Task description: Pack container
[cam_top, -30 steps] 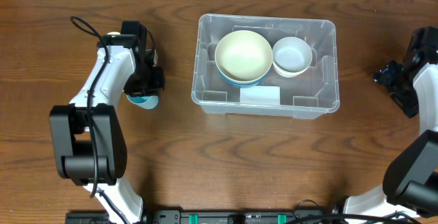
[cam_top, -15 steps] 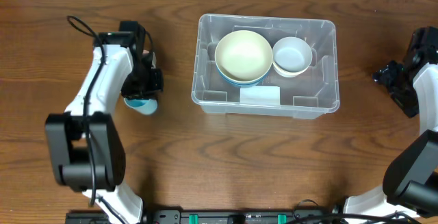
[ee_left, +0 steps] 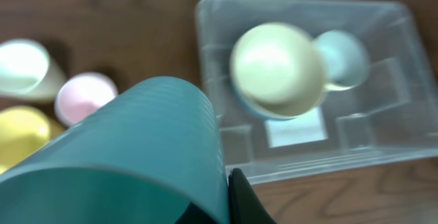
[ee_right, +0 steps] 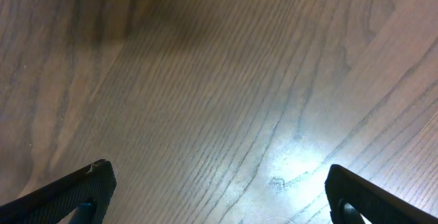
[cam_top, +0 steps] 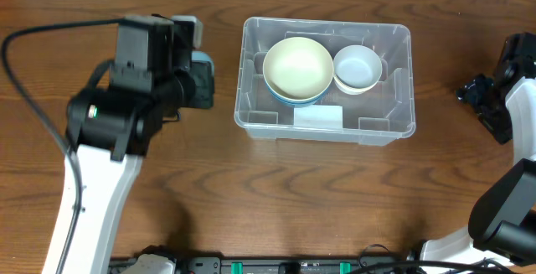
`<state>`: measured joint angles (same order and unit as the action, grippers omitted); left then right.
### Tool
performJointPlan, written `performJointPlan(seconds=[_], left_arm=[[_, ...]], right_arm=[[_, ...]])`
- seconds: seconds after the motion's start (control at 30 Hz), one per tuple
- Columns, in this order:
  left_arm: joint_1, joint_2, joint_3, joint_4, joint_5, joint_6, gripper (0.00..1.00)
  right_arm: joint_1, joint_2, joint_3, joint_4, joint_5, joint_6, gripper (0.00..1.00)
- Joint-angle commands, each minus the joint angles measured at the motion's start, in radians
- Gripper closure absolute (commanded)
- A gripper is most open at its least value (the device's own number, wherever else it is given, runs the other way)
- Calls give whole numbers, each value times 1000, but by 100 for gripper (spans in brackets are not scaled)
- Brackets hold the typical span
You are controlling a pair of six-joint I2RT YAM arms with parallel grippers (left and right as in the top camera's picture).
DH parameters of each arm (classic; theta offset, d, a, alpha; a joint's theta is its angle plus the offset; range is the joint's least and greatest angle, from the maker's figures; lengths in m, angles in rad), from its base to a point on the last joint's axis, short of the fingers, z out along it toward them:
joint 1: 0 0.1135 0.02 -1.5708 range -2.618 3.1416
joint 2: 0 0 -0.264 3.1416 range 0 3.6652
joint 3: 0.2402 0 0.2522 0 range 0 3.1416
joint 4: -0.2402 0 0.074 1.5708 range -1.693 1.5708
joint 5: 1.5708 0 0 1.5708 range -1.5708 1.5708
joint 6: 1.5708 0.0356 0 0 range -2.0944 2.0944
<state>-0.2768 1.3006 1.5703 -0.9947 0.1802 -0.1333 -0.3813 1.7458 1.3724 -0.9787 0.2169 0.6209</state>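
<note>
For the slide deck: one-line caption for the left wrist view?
Teal cup held in close-up; clear container holding a cream bowl and a white bowl beyond; three cups at left.

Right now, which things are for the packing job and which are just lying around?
Job: container; teal cup held by the left gripper; cream bowl and white bowl already inside.
Lying about: pink cup; yellow cup; pale cup, maybe packed later; open right gripper, idle.
</note>
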Motion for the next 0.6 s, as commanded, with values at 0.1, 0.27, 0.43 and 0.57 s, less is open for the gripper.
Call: performJointPlan(seconds=[0.1, 0.27, 0.43, 0.57], left_arm=[[-125, 46, 5, 42, 3, -21, 94], [-196, 141, 5, 80, 3, -20, 94], [-229, 232, 5, 106, 2, -18, 94], [-231, 291, 5, 105, 2, -18, 94]], right_arm=[[-6, 3, -2, -1, 9, 14, 1], [-6, 3, -2, -1, 9, 14, 1], [-6, 3, -2, -1, 9, 14, 1], [-6, 3, -2, 0, 9, 14, 1]])
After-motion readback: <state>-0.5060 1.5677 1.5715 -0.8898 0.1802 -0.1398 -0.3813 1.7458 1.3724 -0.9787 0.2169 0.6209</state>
